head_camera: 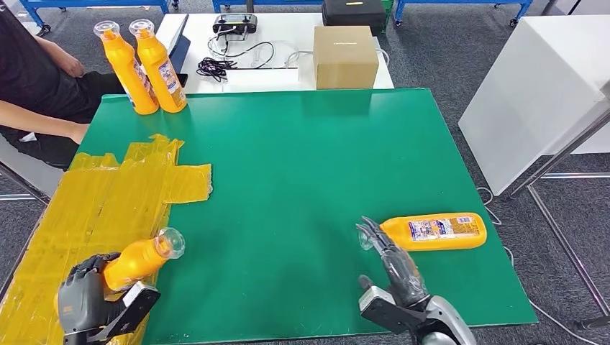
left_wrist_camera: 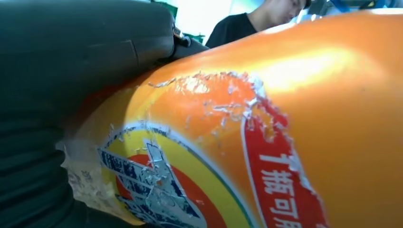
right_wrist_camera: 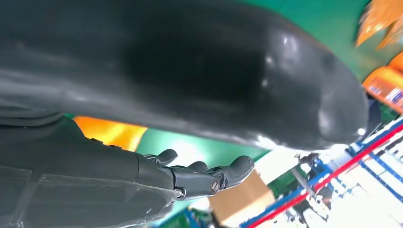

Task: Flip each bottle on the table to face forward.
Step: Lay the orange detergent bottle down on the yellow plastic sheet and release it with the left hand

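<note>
A: On the counter (head_camera: 302, 165) we count four bottles: two upright (head_camera: 147, 68) at the far left, one lying (head_camera: 435, 231) near right.
B: Fourth (head_camera: 140, 260) gripped by left robot hand (head_camera: 86, 298); right robot hand (head_camera: 392, 262) spread, empty.

I see grey carpet floor (head_camera: 431, 43) around the green tabletop (head_camera: 302, 165) — yellow tape (head_camera: 93, 201) patches its left side. Behind stands a white table (head_camera: 288, 43) bearing a cardboard box (head_camera: 345, 56) and cables (head_camera: 230, 61); a white cabinet (head_camera: 532, 93) sits right — blue frames (head_camera: 93, 6) beyond.

Four orange bottles (head_camera: 151, 66), one cardboard box (head_camera: 345, 57).
</note>
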